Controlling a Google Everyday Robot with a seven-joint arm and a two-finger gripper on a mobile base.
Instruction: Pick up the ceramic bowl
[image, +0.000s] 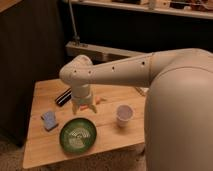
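Tool (84, 108), spread apart, close above ceramic bowl (78, 135); white cup (124, 114) beside it.

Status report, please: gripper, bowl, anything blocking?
Gripper over table, just beyond ceramic bowl, jaws open. Bowl not held. White cup nearby, apart; nothing blocking.

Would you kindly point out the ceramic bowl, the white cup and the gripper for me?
ceramic bowl (78, 135): camera view, the middle of its pale-lined inside.
white cup (123, 116): camera view, its outer wall below the rim.
gripper (84, 108): camera view, its lower end, over the table just behind the bowl.
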